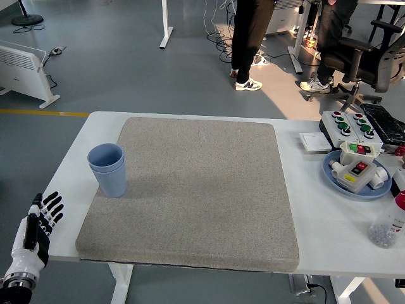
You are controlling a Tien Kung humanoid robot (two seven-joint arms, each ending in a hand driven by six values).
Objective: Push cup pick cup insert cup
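Observation:
Two blue cups [108, 169] stand nested, one inside the other, upright on the left part of the grey mat [196, 190]. My left hand [37, 227] hangs at the lower left corner, at the table's left edge, well short of the cups. Its fingers are spread and hold nothing. The right arm does not show.
A blue plate [355, 174] with a button box sits at the right edge. Behind it stand a control panel [352, 125] and a white square [314, 141]. A clear bottle [387, 226] is at the far right. People's legs and a chair are beyond the table.

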